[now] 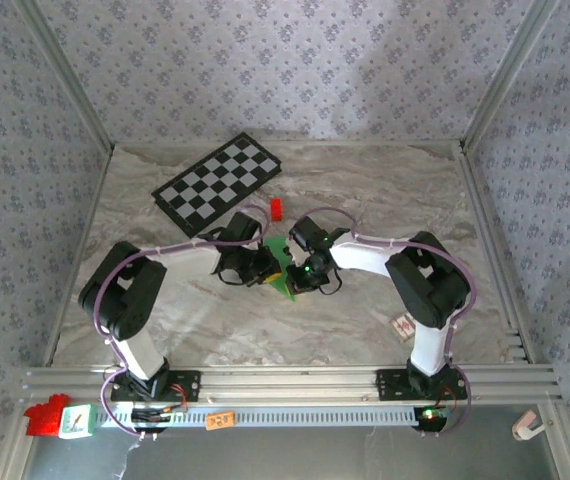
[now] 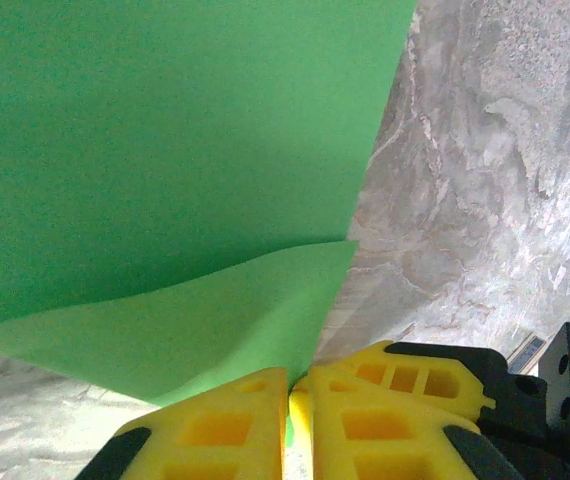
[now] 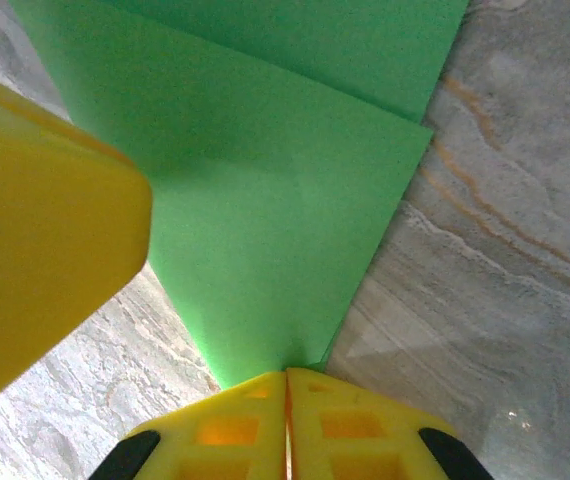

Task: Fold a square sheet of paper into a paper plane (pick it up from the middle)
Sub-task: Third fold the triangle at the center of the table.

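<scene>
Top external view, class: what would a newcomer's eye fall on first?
The bright folded green paper at the centre of the table, gripped by the right end effector. Behind it lie a black-and-white checkerboard and a small red block.

Left hand (image 2: 298,385) closing near green paper (image 2: 165,150)
</scene>
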Available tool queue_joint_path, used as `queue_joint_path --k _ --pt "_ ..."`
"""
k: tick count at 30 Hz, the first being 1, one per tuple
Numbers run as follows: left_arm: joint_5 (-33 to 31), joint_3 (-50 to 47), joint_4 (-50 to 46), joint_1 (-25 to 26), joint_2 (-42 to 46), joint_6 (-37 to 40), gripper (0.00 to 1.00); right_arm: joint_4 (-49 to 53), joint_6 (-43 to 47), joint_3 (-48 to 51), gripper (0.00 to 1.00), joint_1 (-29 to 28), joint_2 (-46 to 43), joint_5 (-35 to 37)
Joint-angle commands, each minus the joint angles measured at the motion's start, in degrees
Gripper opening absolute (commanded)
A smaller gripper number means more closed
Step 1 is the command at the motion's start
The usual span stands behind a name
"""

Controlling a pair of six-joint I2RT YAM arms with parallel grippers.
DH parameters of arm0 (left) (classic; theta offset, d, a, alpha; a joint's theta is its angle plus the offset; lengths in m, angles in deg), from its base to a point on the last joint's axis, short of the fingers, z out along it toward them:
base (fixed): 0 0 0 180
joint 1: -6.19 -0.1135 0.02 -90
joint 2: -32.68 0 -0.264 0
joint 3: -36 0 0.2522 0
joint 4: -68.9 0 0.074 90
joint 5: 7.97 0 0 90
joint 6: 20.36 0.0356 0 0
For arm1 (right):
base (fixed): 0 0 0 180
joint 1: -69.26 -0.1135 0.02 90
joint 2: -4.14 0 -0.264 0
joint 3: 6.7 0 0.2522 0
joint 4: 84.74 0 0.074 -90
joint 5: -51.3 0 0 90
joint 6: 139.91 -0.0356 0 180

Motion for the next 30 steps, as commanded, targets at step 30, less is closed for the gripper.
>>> queue_joint_path --k 30 --pt "-2.58 -2.91 1.18 -0.14 -4.24 -1.18 0.1 -6.01 -2.71 2.37 0.12 -1.4 0.09 -3.55"
